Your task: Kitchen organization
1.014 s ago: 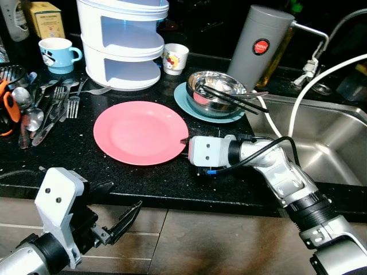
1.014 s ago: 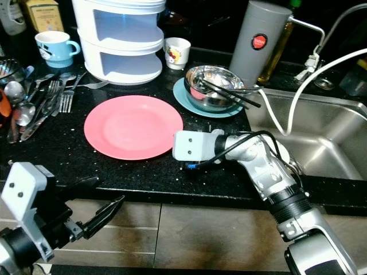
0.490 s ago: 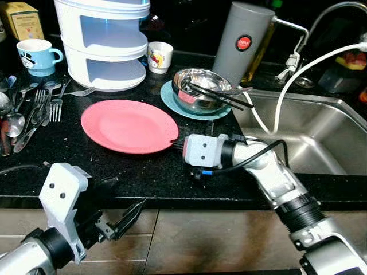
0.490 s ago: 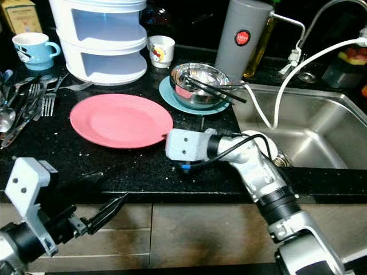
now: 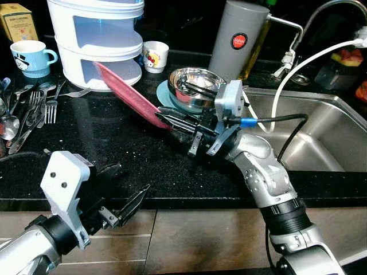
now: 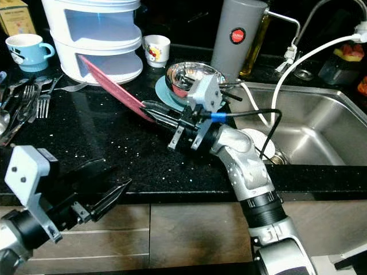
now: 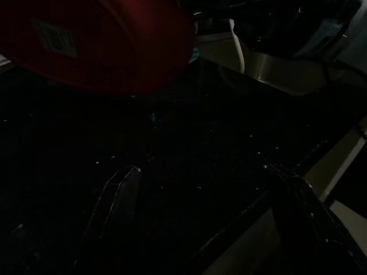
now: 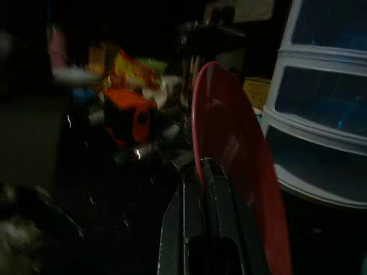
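Note:
A pink plate hangs tilted on edge above the black counter, its far rim close to the lower shelf of the white three-tier rack. My right gripper is shut on the plate's near rim; the right wrist view has both fingers clamped along the plate. My left gripper is open and holds nothing, low in front of the counter edge. In the dark left wrist view the plate's underside with a label sits above the spread fingers.
A steel bowl with chopsticks rests on a teal plate behind my right wrist. A grey thermos, a small cup and a blue mug line the back. Cutlery lies at the left, and the sink is at the right.
The right gripper has lifted the pink plate off the counter and tipped it on edge toward the white rack. The camera has shifted slightly. The left gripper stays low and open.

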Tool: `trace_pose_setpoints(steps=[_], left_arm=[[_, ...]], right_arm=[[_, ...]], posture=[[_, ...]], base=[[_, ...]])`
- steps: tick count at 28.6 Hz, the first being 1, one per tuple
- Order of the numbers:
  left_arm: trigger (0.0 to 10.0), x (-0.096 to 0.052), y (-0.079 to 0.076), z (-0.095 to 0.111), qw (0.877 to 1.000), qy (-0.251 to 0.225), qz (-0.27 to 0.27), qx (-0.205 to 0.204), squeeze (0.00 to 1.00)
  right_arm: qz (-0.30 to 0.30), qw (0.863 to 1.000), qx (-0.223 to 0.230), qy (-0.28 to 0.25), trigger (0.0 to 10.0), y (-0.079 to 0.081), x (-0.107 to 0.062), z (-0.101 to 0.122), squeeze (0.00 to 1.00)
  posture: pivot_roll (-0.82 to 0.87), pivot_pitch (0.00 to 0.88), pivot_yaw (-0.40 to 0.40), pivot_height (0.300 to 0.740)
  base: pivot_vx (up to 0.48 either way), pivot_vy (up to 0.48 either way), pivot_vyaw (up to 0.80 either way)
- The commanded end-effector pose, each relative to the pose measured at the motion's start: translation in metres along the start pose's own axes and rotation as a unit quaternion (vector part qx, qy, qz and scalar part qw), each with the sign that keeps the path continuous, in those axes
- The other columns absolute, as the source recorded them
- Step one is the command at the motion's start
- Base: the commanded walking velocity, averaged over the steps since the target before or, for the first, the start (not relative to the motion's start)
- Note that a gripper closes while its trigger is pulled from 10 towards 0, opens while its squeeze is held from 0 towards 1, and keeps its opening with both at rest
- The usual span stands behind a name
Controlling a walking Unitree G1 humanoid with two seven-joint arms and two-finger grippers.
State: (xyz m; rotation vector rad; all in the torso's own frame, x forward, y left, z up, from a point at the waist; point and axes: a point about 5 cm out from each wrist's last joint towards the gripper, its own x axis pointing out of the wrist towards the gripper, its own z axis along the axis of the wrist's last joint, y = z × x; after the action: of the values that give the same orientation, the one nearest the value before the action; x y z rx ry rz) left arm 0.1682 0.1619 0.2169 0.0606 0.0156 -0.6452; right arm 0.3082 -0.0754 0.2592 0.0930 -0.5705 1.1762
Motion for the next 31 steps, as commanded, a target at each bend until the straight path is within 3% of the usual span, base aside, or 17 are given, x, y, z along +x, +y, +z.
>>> trace_pose_setpoints(steps=[1, 3, 8, 10, 13, 16, 19, 22, 23, 31], left_arm=[[10.0, 0.003, 0.0, -0.002, 1.0, -0.001, -0.004, -0.006, 0.0], [10.0, 0.007, 0.0, 0.0, 1.0, -0.008, -0.009, -0.004, 0.0], [10.0, 0.011, 0.001, 0.002, 1.0, -0.015, -0.016, -0.004, 0.0], [10.0, 0.016, 0.001, 0.003, 1.0, -0.021, -0.022, -0.003, 0.0], [10.0, 0.019, 0.001, 0.004, 0.999, -0.024, -0.026, -0.002, 0.0], [10.0, 0.024, 0.002, 0.006, 0.999, -0.034, -0.028, -0.001, 0.0], [10.0, 0.026, 0.002, 0.007, 0.999, -0.039, -0.028, -0.001, 0.0], [10.0, 0.037, 0.002, 0.013, 0.997, -0.067, -0.037, -0.004, 0.0], [10.0, 0.041, 0.001, 0.015, 0.996, -0.074, -0.041, -0.004, 0.0], [10.0, 0.055, 0.0, 0.019, 0.994, -0.093, -0.054, -0.002, 0.0]], right_arm=[[-0.016, 0.999, 0.027, -0.043, 0.0, -0.002, -0.003, 0.011, 0.0], [-0.029, 0.991, 0.086, -0.098, 0.0, -0.001, -0.004, 0.018, 0.0], [-0.036, 0.977, 0.14, -0.153, 0.0, -0.001, -0.008, 0.028, 0.0], [-0.05, 0.961, 0.183, -0.204, 0.0, -0.005, -0.015, 0.037, 0.0], [-0.058, 0.95, 0.203, -0.229, 0.0, -0.008, -0.02, 0.042, 0.0], [-0.104, 0.935, 0.211, -0.264, 0.0, -0.021, -0.031, 0.05, 0.0], [-0.128, 0.931, 0.209, -0.272, 0.0, -0.028, -0.036, 0.051, 0.0], [-0.23, 0.9, 0.198, -0.314, 0.0, -0.058, -0.055, 0.064, 0.0], [-0.244, 0.895, 0.192, -0.32, 0.0, -0.064, -0.058, 0.07, 0.0], [-0.288, 0.892, 0.17, -0.305, 0.0, -0.074, -0.067, 0.073, 0.0]], posture=[[0.26, 0.0, -0.098, 0.74], [0.26, 0.0, -0.091, 0.74], [0.25, 0.0, -0.08, 0.74], [0.24, 0.0, -0.071, 0.74], [0.24, 0.0, -0.062, 0.74], [0.24, 0.0, -0.059, 0.74], [0.23, 0.0, -0.05, 0.74], [0.22, 0.0, -0.045, 0.74], [0.21, 0.0, -0.043, 0.74], [0.19, 0.0, -0.037, 0.74]], base=[[0.0, 0.0, 0.0], [0.0, 0.0, 0.0], [0.0, 0.0, 0.0], [0.0, 0.0, 0.0], [0.0, 0.0, 0.0], [0.0, 0.0, 0.0], [0.0, 0.0, 0.0], [0.0, 0.0, -0.14], [0.0, 0.0, -0.8], [0.0, 0.0, -0.8]])
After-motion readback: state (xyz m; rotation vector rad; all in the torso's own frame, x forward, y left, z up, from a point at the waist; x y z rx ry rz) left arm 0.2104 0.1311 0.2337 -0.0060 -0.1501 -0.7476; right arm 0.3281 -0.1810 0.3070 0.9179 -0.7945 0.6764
